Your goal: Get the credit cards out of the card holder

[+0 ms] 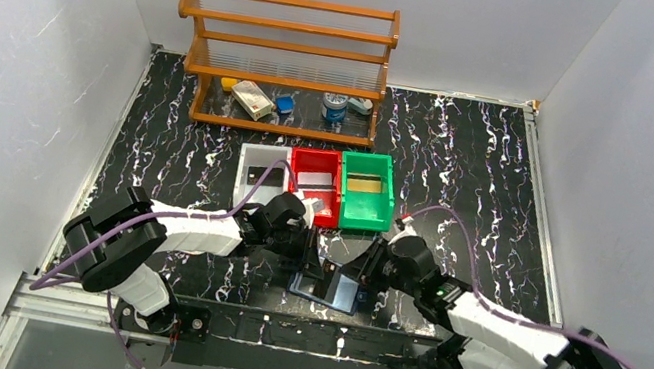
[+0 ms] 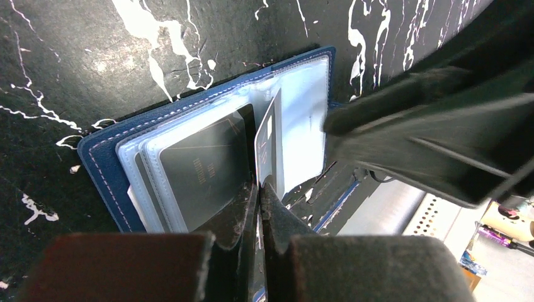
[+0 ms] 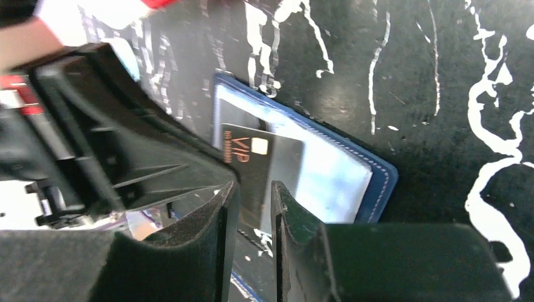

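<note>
White walls enclose a black, white-veined tabletop. At lower centre, the left gripper is clamped on a card standing in the open card holder. The right gripper has its jaws narrowly apart, and I cannot tell whether it grips anything.

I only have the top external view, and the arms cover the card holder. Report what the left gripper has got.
Observer: The left gripper is shut on the edge of a dark card that stands up out of the open card holder.
Operator: Check whether more cards sit inside.
Observer: Yes, a second card, also dark, lies flat in a clear sleeve beside it.
Operator: Now give me the right gripper.
Observer: The right gripper is at the holder's other page with its jaws slightly apart. I cannot tell whether they pinch anything.
</note>
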